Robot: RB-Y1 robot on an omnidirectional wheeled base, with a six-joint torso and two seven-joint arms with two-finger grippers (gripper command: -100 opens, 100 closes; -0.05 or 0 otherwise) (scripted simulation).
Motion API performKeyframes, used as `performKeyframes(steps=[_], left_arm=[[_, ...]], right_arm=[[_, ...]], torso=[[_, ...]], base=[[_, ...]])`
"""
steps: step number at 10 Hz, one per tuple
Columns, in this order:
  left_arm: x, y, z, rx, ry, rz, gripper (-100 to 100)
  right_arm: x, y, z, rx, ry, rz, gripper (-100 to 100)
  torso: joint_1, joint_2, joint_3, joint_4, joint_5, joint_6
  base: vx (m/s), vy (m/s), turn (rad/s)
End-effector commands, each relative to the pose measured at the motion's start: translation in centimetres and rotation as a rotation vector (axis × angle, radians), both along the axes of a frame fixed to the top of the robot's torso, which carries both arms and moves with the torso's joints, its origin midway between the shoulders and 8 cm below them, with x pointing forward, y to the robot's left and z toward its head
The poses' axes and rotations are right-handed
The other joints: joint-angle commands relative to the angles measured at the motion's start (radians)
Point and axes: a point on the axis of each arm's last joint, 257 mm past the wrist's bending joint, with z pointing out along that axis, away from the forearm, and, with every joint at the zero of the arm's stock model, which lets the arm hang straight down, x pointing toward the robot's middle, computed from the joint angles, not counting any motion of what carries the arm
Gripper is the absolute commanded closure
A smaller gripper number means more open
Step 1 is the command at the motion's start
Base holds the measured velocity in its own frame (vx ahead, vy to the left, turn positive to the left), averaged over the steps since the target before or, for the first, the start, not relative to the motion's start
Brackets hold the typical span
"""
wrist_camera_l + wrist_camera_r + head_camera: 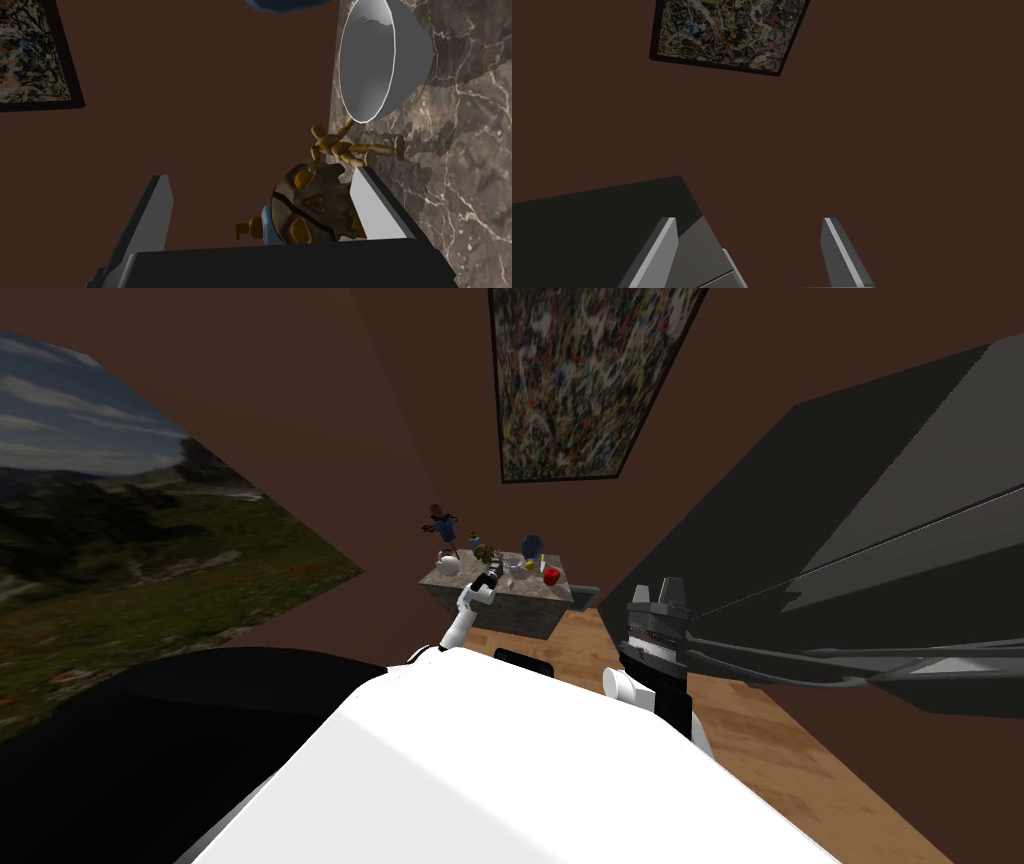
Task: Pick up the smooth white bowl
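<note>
Bowl (pixel 370 65) sits beside one wooden mannequin (pixel 340 149), beyond two spread fingers (pixel 377 210).

The grey marble-topped table (pixel 520 608) stands ahead of me against the brown wall, below the black-framed speckled painting (pixel 575 378). My left gripper (pixel 261 174) reaches in over the table's near edge. Just before it, beside one finger, stands a dark lumpy ornament with yellow patches (pixel 312 210). Beyond the ornament stands the small jointed wooden mannequin (pixel 345 149), and beyond that the smooth white bowl (pixel 385 55) sits upright on the tabletop, close by the mannequin's raised arm. The rounded blue vase (pixel 285 4) is behind the bowl. A red apple (pixel 551 576) sits toward the table's near right corner. My right gripper (pixel 671 590) hangs at my right side, well short of the table.
</note>
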Motion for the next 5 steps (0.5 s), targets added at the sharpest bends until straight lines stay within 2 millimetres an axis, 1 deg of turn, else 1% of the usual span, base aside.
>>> performKeyframes(steps=[1,2,5], left_arm=[[1.0,-0.5,-0.6,0.002,0.04,-0.006,-100],[1.8,-0.9,-1.3,0.001,0.076,-0.013,-100],[3.4,-1.9,-2.5,0.009,0.151,-0.025,-100]], right_arm=[[0.0,0.0,0.0,0.0,0.0,0.0,0],[0.0,0.0,0.0,0.0,0.0,0.0,0],[0.0,0.0,0.0,0.0,0.0,0.0,0]], torso=[[0.0,0.0,0.0,0.0,0.0,0.0],[0.0,0.0,0.0,0.0,0.0,0.0],[0.0,-0.001,0.0,0.0,0.0,0.0]], base=[[-0.005,-0.003,0.017],[-0.002,-0.001,0.038],[0.004,0.0,0.024]])
